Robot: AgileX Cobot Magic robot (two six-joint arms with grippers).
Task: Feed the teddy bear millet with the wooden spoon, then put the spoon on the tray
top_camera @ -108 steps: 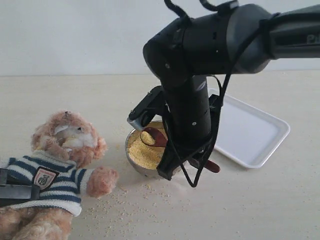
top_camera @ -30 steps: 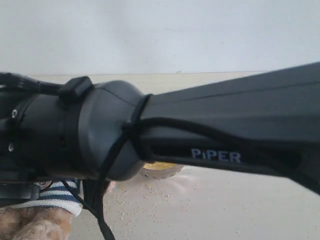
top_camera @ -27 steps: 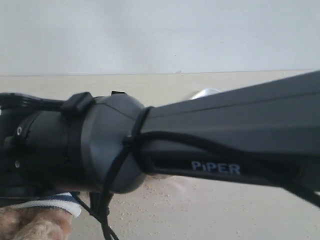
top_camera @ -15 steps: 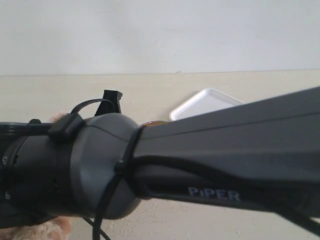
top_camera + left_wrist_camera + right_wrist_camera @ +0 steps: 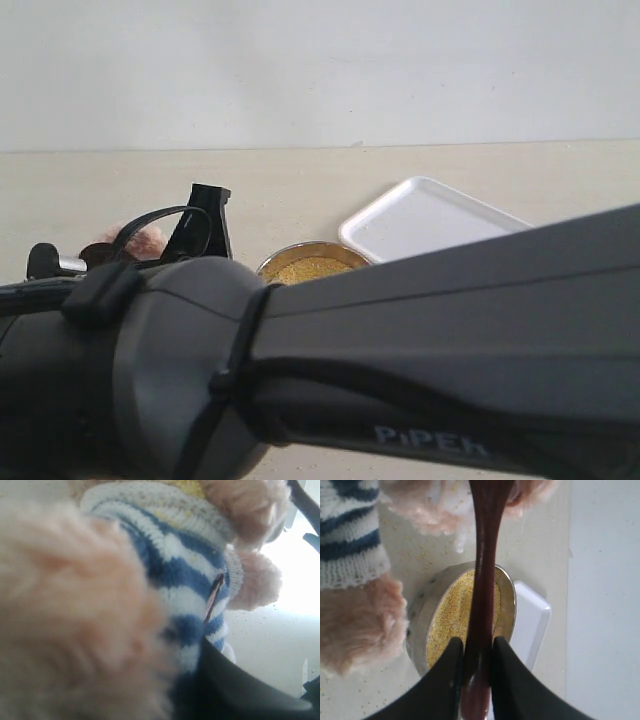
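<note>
My right gripper [image 5: 474,642] is shut on the handle of the wooden spoon [image 5: 485,570]. The spoon runs out over the steel bowl [image 5: 507,605] of millet [image 5: 455,615], and its far end is at the teddy bear's pale muzzle [image 5: 447,505]. The spoon's bowl is cut off at the frame edge. My left gripper [image 5: 185,680] is pressed into the teddy bear's striped shirt [image 5: 175,575]; only one black finger [image 5: 240,690] shows, the other is buried in fur. The white tray [image 5: 430,218] lies behind the bowl of millet [image 5: 310,267].
My right arm [image 5: 400,370] fills the lower exterior view and hides most of the bear; only a tuft of fur [image 5: 142,238] shows. Loose grains lie scattered on the beige table [image 5: 405,555] around the bear's paw [image 5: 355,625].
The right arm carried the spoon from the bowl leftward to the bear. Over the last second it sank lower in the exterior view, uncovering the bowl and the tray.
</note>
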